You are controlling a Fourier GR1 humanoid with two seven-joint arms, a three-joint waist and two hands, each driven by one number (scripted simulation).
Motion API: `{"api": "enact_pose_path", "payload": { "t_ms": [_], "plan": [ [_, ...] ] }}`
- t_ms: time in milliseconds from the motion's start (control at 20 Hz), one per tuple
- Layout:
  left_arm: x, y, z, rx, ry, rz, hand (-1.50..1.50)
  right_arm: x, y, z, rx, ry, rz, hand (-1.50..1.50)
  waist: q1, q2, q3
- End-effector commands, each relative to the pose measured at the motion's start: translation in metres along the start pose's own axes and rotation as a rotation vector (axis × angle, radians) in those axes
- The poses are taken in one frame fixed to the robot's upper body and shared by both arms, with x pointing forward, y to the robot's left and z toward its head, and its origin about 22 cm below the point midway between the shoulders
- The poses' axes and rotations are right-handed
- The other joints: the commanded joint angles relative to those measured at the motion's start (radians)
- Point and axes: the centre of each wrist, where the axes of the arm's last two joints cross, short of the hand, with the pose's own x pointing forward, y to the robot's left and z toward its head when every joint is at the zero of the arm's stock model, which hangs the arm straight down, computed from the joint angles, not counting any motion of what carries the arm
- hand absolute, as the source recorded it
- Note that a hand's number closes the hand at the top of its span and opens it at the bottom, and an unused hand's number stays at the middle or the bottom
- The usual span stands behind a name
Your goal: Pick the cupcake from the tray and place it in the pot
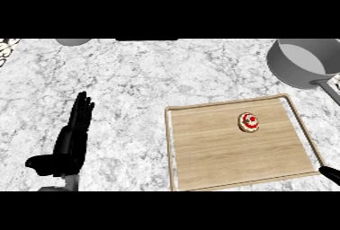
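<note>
Landmark: wooden tray (219, 168) on the bench (133, 76).
Cupcake: on the tray (249, 122), toward its far-right part.
Pot: beyond the tray's far-right corner (292, 67).
Left robot hand: left of the tray (69, 139), fingers straight, resting.
Right robot hand: at the tray's near-right corner (330, 174); fingers cannot be told.
Advice: approach the cupcake from above, close around its sides.

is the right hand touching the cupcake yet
Apart. The head view shows the right hand only at the tray's lower right corner, with bare wood between it and the cupcake.
</note>
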Motion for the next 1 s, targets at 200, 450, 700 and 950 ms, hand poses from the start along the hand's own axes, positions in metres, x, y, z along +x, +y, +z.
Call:
{"api": "enact_pose_path", "payload": {
  "t_ms": [200,450,700,950],
  "plan": [
    [-0.009,-0.004,0.006,-0.018,0.008,0.015,0.0,0.041,-0.015,-0.012,0.363,0.18,0.29,-1.5,0.016,0.005,-0.004],
    [-0.006,-0.005,0.007,-0.011,-0.002,-0.006,0.0,0.066,-0.001,-0.021,0.575,0.351,0.447,-1.5,0.02,0.004,-0.004],
    [0.007,-0.01,-0.007,-0.028,-0.016,0.016,0.0,0.068,0.047,-0.041,0.636,0.437,0.469,-1.5,0.027,0.005,-0.001],
    [0.014,-0.002,-0.007,-0.008,0.001,-0.004,0.0,0.048,0.082,-0.048,0.667,0.473,0.445,-1.5,0.023,0.003,0.0]
  ]
}}
